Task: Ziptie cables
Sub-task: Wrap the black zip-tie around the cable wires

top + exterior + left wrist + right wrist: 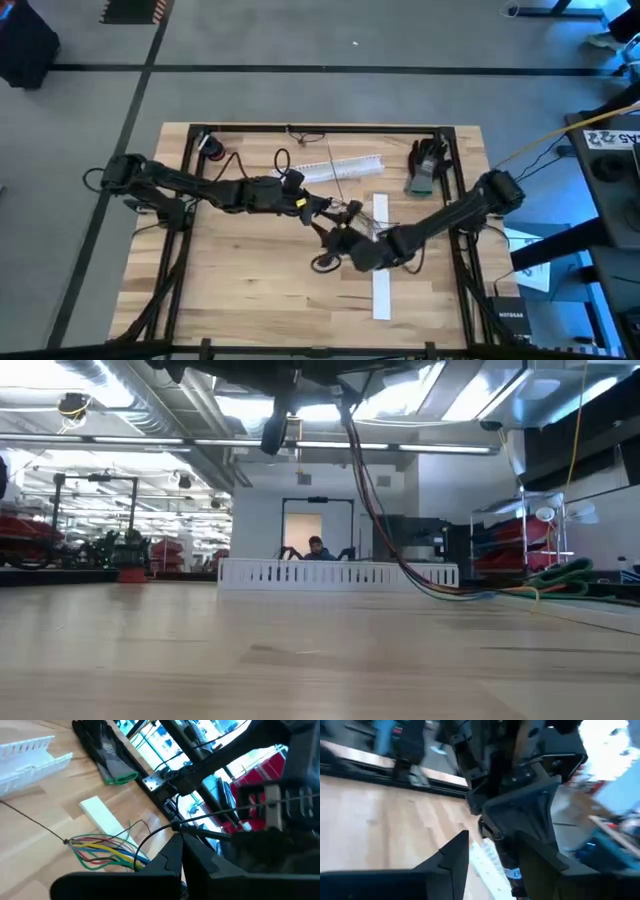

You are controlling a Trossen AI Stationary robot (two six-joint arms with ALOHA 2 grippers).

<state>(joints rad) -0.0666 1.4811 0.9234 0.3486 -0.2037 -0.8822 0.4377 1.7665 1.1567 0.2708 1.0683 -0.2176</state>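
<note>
The cables (102, 851) are a loose bunch of thin green, yellow, red and blue wires. They hang from my left gripper down to the wood table (250, 290) beside a white flat strip (102, 817). In the high view the cables (362, 214) sit mid-table, at my left gripper (333, 212). My left gripper (179, 836) is shut on the cable bunch. Beside it one thin strand loops down to the bunch. Another runs straight across in front of the right arm (272, 820). My right gripper (347, 246) is close on the near side, beside a small black loop (325, 263). My left gripper pinches the cable bunch between its two fingertips, above the table. One part of a thin black strip curves down slack toward the wires. The other runs straight away from the fingertips.
A white slotted tray (345, 168) lies at the far middle and black-and-green gloves (428, 165) at the far right. The white flat strip (380, 255) runs toward the near edge. A black frame (320, 130) borders the table. Bare wood shows near left.
</note>
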